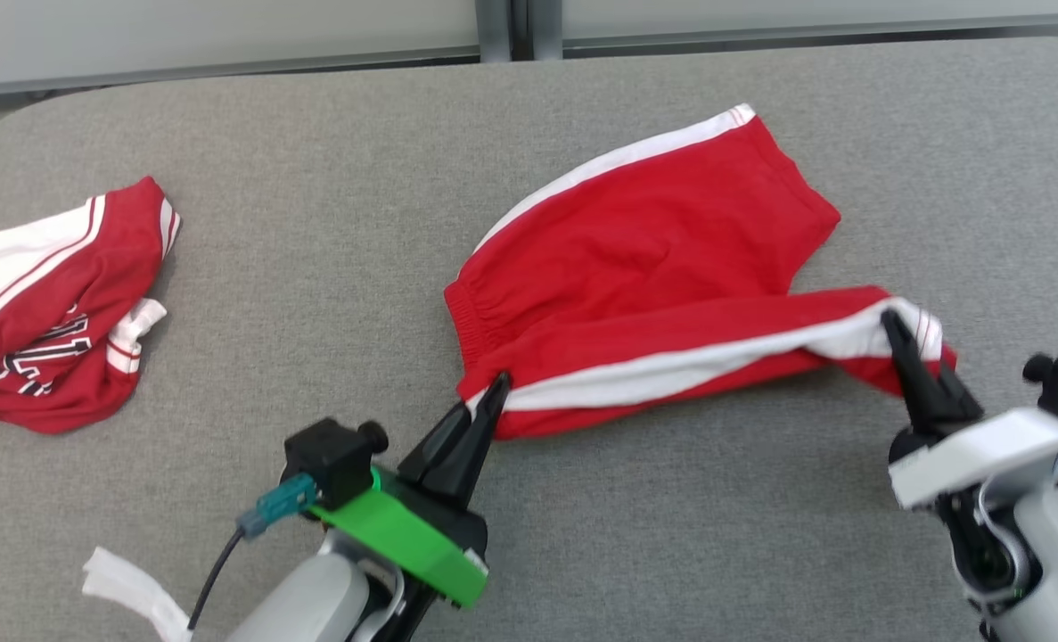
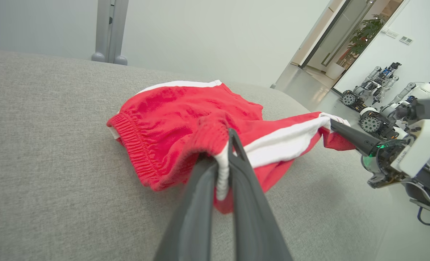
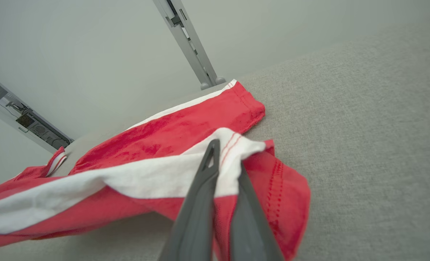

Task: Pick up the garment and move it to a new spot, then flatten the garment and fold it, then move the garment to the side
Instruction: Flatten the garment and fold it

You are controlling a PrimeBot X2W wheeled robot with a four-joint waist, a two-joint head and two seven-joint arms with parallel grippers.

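Observation:
The garment (image 1: 662, 250) is a pair of red shorts with white side stripes, spread on the grey table (image 1: 529, 535). My left gripper (image 1: 496, 387) is shut on its waistband corner at the near left; in the left wrist view the gathered red and white cloth (image 2: 220, 170) is pinched between the fingers. My right gripper (image 1: 894, 323) is shut on the hem of the near leg at the right, and the right wrist view has the white stripe (image 3: 225, 159) clamped in the jaws. The near leg hangs stretched between both grippers, lifted slightly off the table.
A second red and white garment with printed numbers (image 1: 47, 312) lies crumpled at the table's left edge. A white strip (image 1: 132, 588) lies near the front left. Other robots (image 2: 374, 90) stand on the floor beyond the table's right side.

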